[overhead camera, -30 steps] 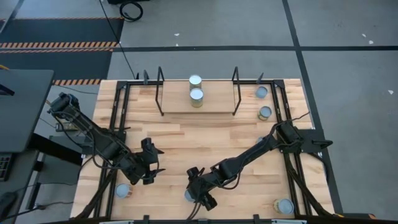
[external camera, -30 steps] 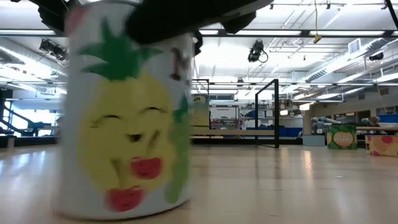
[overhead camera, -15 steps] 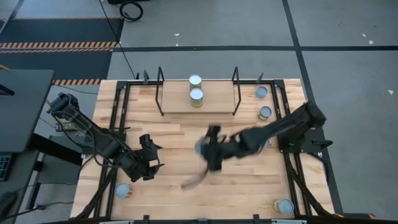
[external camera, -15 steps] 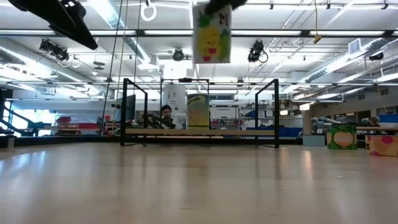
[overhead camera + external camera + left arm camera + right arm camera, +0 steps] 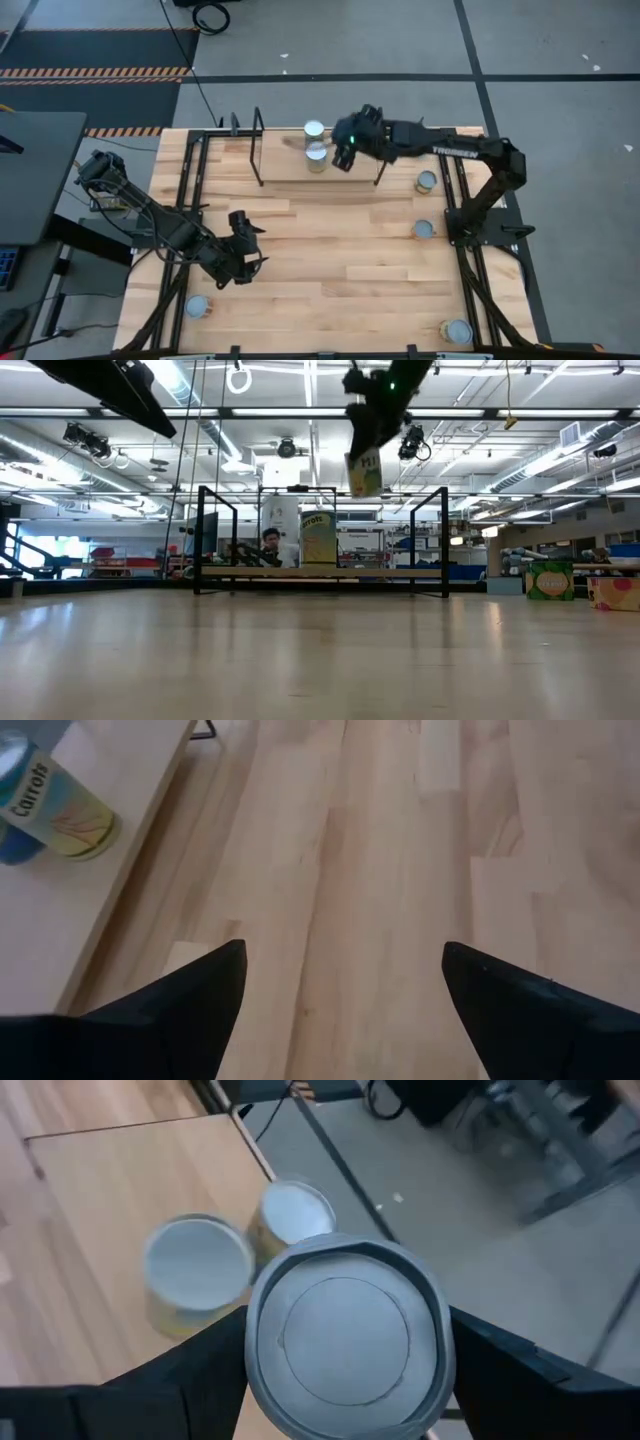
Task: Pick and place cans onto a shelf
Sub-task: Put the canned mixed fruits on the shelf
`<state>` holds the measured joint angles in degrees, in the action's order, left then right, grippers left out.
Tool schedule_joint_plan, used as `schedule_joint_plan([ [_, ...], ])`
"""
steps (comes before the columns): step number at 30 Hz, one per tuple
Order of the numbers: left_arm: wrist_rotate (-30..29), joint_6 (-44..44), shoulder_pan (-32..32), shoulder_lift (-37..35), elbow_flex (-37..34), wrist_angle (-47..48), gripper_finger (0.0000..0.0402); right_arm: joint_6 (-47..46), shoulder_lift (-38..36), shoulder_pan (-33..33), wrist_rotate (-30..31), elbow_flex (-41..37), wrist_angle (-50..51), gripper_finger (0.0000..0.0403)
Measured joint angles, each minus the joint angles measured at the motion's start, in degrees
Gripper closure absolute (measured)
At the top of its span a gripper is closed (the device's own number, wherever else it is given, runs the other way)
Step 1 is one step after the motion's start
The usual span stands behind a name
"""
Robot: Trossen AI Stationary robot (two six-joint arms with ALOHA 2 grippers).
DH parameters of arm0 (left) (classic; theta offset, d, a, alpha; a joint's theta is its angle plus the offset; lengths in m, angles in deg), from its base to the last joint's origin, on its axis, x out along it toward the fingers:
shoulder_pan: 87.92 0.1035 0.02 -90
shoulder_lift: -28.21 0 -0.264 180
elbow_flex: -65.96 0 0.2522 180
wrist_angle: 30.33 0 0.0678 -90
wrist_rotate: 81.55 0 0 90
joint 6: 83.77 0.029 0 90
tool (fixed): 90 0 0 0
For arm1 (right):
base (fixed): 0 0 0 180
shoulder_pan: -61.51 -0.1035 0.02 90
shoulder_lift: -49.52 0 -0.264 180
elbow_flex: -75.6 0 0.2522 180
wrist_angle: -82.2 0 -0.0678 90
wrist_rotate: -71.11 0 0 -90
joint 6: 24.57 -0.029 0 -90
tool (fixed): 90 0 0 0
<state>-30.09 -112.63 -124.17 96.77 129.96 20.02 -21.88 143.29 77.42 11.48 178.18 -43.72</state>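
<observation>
My right gripper (image 5: 345, 150) clamps a can (image 5: 345, 1332) above the shelf (image 5: 285, 167) at top centre — I should lower onto bare board beside the two cans (image 5: 316, 152) standing there; left gripper (image 5: 240, 265) idles wide, lower left.

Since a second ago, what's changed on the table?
The right claw, shut on a can, lifted it from the near edge and carried it above the shelf. The left claw stayed open at the near left; two shelved cans unmoved.

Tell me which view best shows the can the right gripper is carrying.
The right wrist view: the held can fills the frame, clamped between the right gripper fingers. The low view shows it small, in the air above the shelf. The high view hides it under the arm; the left wrist view misses it.
</observation>
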Motion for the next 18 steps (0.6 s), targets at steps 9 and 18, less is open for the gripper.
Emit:
schedule_joint_plan([
  [9,-0.9,0.1,0.1,-0.1,0.0,2.1,0.0061,-2.8,-0.4,10.6,-9.6,-12.1,-13.3,0.0107],
  [18,-5.3,1.0,1.2,-0.1,0.0,1.4,0.0061,-6.7,0.0,13.5,-13.2,-19.1,-24.4,0.0107],
])
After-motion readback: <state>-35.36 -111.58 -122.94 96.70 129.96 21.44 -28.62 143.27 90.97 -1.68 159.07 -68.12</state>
